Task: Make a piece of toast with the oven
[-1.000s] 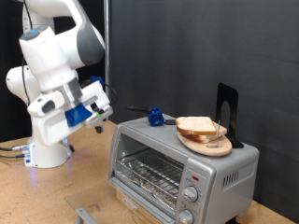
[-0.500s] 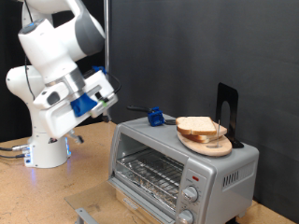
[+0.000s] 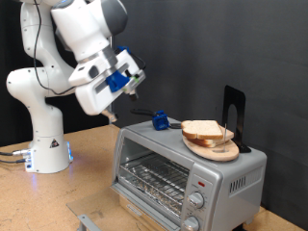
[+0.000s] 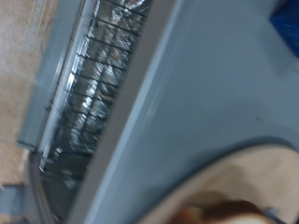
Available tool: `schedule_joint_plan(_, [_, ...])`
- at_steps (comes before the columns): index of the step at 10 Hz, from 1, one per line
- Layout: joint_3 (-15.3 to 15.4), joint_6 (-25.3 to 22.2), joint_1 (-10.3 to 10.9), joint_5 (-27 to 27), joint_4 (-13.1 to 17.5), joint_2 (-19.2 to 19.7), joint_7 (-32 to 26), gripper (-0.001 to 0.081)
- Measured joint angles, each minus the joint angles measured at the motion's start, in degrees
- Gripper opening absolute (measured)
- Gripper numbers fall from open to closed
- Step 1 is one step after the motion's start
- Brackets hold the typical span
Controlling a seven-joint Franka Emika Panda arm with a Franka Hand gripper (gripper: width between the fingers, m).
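The silver toaster oven stands at the exterior view's lower right, its wire rack showing at the front. Several slices of toast lie stacked on a round wooden plate on top of the oven. My gripper hangs in the air above and to the exterior view's left of the oven, with nothing seen between its fingers. The blurred wrist view shows the oven's grey top, the rack and the plate's edge, but no fingers.
A small blue object sits on the oven's top to the exterior view's left of the plate and also shows in the wrist view. A black upright stand is behind the plate. A small grey part in front of the oven is the handle of its open glass door.
The arm has swung up and towards the exterior view's right, bringing the gripper from beside the robot's base to above the oven's left end. The toast and oven have not moved.
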Motion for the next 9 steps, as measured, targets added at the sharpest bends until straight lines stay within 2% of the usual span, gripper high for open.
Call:
schedule_joint_plan(2, [0.65,0.0,0.07,-0.34,-0.09,-0.76,0.14,0.0808])
schedule_joint_plan(3, [0.4,-1.17,0.28,0.19,0.02,-0.69,-2.43,0.0808])
schedule_joint_plan(4, [0.22,-1.85,0.96,0.32,0.32,-1.3,-7.51,0.0808])
schedule_joint_plan(6, [0.35,-4.06,2.67,-0.07,0.38,-5.1,-14.46,0.0808])
schedule_joint_plan(9, [2.59,-6.1,2.71,-5.85,-0.07,-11.55,-13.86,0.0808])
